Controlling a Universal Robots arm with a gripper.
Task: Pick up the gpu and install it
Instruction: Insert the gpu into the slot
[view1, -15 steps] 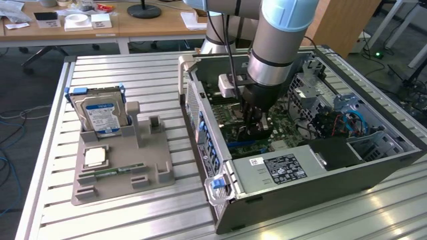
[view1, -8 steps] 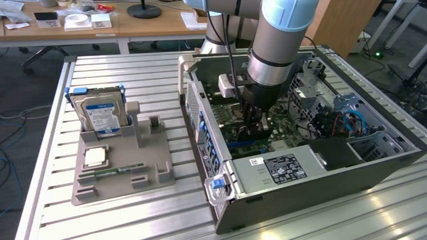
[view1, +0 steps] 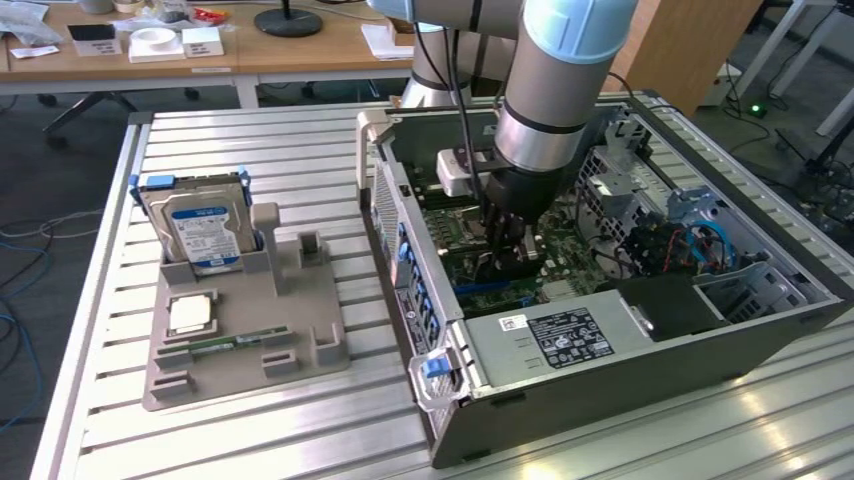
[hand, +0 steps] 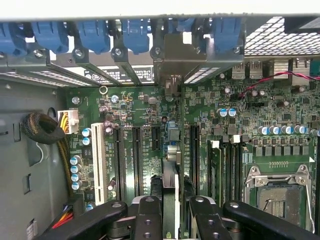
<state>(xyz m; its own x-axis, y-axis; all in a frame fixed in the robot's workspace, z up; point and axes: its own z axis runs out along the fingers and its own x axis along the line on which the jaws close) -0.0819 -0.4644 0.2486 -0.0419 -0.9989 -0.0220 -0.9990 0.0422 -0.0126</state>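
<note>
**Card pinched edge-on over the board slots**

You have the gripper (hand: 171, 212) down inside the open computer case (view1: 641, 390), which lies on its side on the slatted metal table (view1: 267, 140). In the exterior view the arm drops straight into the case and the black fingers (view1: 511, 255) hang just above the motherboard (view1: 461, 225).

From the wrist view, the two fingers are pressed in from either side on the gpu (hand: 170, 175). You see the card edge-on, as a thin strip running away from the gripper between the long black slots (hand: 136, 160). Its far end reaches toward the silver bracket plate (hand: 173, 60) at the case's rear wall, under the row of blue clips (hand: 92, 35). You cannot tell from these pictures whether the card's lower edge is touching a slot or hanging just over it.

Around the card, the white slot (hand: 100, 155) sits to one side, near a sleeved cable bundle (hand: 42, 127). The bare processor socket (hand: 277, 197) sits on the other side, past the memory slots (hand: 222, 170).

In the exterior view, the power supply box (view1: 561, 340) with its black label fills the near corner of the case. Well apart from the case, toward the exterior view's left, a grey holder (view1: 300, 345) rests on the table. A hard drive (view1: 200, 230) stands upright in it, a square chip (view1: 191, 315) lies flat below that, and a narrow memory stick (view1: 220, 343) lies in a groove nearby.
</note>
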